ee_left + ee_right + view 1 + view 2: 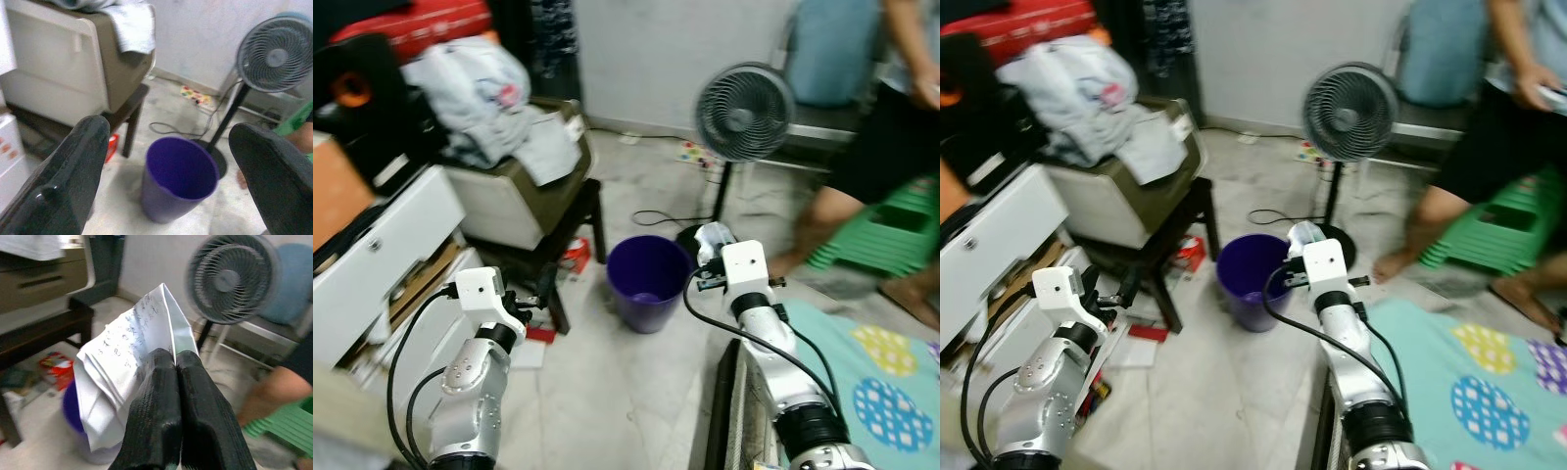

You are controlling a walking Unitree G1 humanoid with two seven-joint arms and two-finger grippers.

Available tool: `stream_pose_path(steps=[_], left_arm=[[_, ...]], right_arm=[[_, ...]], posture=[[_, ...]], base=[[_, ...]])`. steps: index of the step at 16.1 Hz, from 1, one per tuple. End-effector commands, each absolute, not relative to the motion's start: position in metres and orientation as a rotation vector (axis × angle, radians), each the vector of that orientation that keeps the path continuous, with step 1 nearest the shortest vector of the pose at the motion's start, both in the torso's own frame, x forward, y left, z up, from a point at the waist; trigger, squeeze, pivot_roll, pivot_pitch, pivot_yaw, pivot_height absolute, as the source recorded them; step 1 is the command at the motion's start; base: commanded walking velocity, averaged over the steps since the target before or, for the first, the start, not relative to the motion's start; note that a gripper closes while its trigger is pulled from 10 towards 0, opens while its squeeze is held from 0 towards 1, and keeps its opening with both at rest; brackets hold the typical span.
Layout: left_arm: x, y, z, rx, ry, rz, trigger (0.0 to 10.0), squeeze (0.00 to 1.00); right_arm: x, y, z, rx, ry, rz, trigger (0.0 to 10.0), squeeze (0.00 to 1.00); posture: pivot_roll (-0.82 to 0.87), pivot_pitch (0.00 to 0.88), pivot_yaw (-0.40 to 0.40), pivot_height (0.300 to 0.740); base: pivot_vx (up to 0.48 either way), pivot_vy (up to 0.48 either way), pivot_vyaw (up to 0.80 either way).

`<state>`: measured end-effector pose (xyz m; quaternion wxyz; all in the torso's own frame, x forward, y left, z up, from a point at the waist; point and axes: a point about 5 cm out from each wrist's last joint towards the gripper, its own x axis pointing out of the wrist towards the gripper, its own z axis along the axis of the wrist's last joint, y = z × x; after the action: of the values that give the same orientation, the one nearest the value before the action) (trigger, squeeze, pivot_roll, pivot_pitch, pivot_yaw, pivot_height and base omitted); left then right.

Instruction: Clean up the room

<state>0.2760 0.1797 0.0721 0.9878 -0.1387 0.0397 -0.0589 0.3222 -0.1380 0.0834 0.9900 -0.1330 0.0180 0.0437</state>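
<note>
My right gripper is shut on a folded white paper with handwriting on it. It holds the paper just above and to the right of the rim of a purple waste bin that stands on the tiled floor. My left gripper is open and holds nothing, its fingers spread wide. It points toward the bin from the left, some way short of it and low beside the dark stool.
A standing fan is behind the bin, its cable on the floor. A person stands at the right by green stools. A cluttered box on a dark stool and white drawers crowd the left. A patterned mat lies right.
</note>
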Motion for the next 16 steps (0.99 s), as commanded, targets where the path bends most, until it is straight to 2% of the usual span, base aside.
stream_pose_path(steps=[1,13,16], left_arm=[[0.2771,0.1788,0.0767,-0.283,0.075,-0.127,10.0,0.0],[0.2801,0.1746,0.0795,-0.317,0.116,-0.139,10.0,0.0],[0.28,0.1745,0.0794,-0.318,0.116,-0.14,10.0,0.0]], right_arm=[[0.3202,-0.1398,0.0839,-0.267,0.041,0.088,10.0,0.0],[0.3199,-0.1376,0.0869,-0.273,0.05,0.103,10.0,0.0],[0.3204,-0.1369,0.0878,-0.274,0.049,0.107,10.0,0.0]], posture=[[-0.16,0.0,0.041,0.74],[-0.16,0.0,0.041,0.74],[-0.16,0.0,0.039,0.74]], base=[[0.0,0.0,0.0],[0.0,0.0,0.0],[0.0,0.261,0.0]])
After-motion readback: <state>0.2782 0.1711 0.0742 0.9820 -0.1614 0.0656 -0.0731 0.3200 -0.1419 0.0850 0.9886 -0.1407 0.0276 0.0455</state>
